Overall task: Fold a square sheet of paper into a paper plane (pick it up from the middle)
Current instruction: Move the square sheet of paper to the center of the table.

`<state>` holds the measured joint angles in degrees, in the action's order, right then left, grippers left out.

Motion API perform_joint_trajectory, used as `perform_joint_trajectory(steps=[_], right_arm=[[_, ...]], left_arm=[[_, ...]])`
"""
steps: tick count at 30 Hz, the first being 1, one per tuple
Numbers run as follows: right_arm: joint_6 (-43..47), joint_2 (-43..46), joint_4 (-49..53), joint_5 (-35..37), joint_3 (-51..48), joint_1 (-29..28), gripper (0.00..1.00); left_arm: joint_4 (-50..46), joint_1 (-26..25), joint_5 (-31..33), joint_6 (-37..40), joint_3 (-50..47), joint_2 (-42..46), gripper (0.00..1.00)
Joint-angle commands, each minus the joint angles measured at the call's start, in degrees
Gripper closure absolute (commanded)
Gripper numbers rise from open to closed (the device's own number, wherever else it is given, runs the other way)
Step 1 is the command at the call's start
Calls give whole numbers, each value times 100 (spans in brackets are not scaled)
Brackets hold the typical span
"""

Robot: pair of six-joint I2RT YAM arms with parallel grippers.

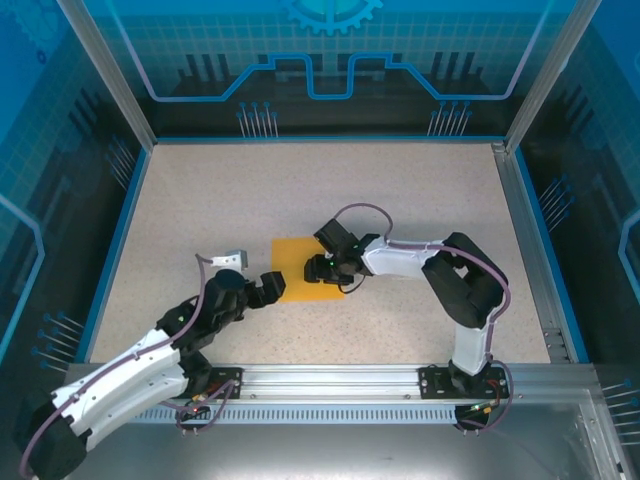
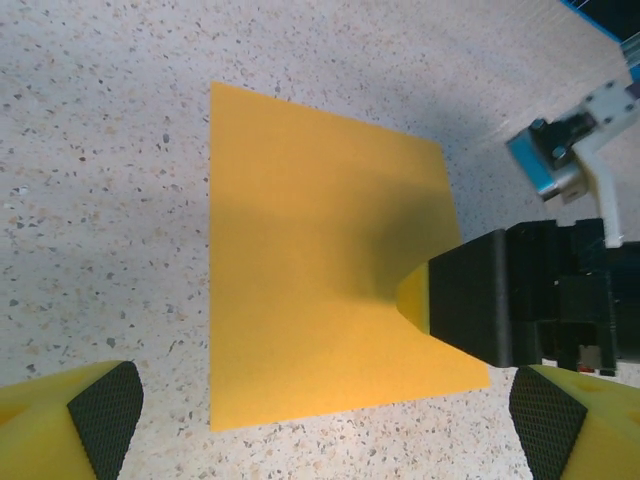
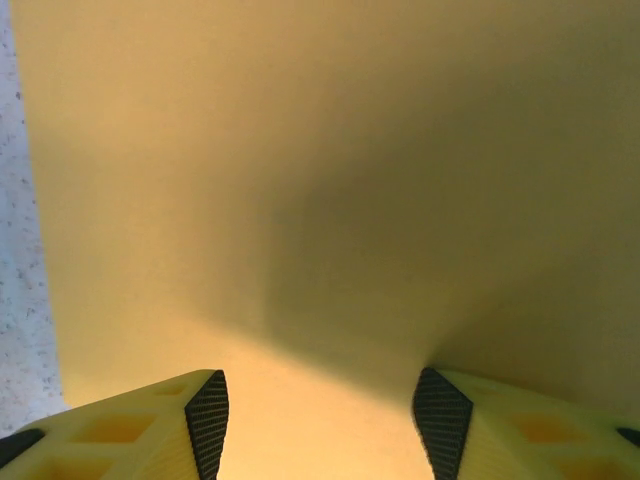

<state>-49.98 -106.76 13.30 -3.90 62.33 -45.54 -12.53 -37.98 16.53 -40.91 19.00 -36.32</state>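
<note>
Two arms stood over one square sheet of paper (image 1: 296,262), which lay near the middle of the speckled table (image 1: 400,190). From above you saw the right gripper (image 1: 320,268) down on the sheet's right half and the left gripper (image 1: 272,286) just off its near-left edge, and the paper looked quite flat. Your left wrist camera told more: the sheet lay flat under the right gripper's yellow fingertip, while the left jaws stood wide open, touching nothing. Your right wrist camera looked down between its fingertips (image 3: 205,420). The jaws there were partly apart, straddling orange paper but not closed on it, with a strip of table at the left. Around the table you had a blue border (image 1: 320,139), a metal rail (image 1: 340,378) at the near edge, grey frame posts (image 1: 105,70) and blue printed panels (image 1: 330,50).
</note>
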Motion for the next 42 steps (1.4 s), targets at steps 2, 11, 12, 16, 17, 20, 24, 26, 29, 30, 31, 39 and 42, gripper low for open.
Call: perform_joint_trajectory(steps=[2,11,12,16,17,20,24,26,29,30,31,39,42], right_arm=[[-135,331,309,144,-652,93,41],[169,622,556,85,-480,206,40],[213,613,601,96,-350,188,40],[180,347,1002,427,324,206,44],[147,240,1078,450,465,242,46],[62,33,863,388,632,314,43],[-3,-374,920,259,959,494,44],[16,-514,976,255,1070,544,44],[36,-665,1111,146,1142,654,44],[44,-671,1150,139,1106,679,44],[38,-650,1179,154,1030,719,44],[-189,97,805,370,-196,862,43],[46,330,514,188,-460,956,41]], left_arm=[[-24,36,41,364,-157,531,2],[-498,36,-222,487,58,734,2],[-563,44,-229,477,52,741,1],[-706,38,-275,469,33,751,1],[-698,39,-345,469,41,729,1],[-727,41,-590,440,163,587,2],[-919,37,-878,319,438,273,2],[-1037,41,-926,221,511,162,1],[-1263,36,-920,85,569,99,2],[-1335,45,-928,55,569,107,2],[-1389,40,-932,11,562,137,1],[-1405,44,-1175,-272,500,206,2],[-1162,36,-1381,-297,474,86,1]])
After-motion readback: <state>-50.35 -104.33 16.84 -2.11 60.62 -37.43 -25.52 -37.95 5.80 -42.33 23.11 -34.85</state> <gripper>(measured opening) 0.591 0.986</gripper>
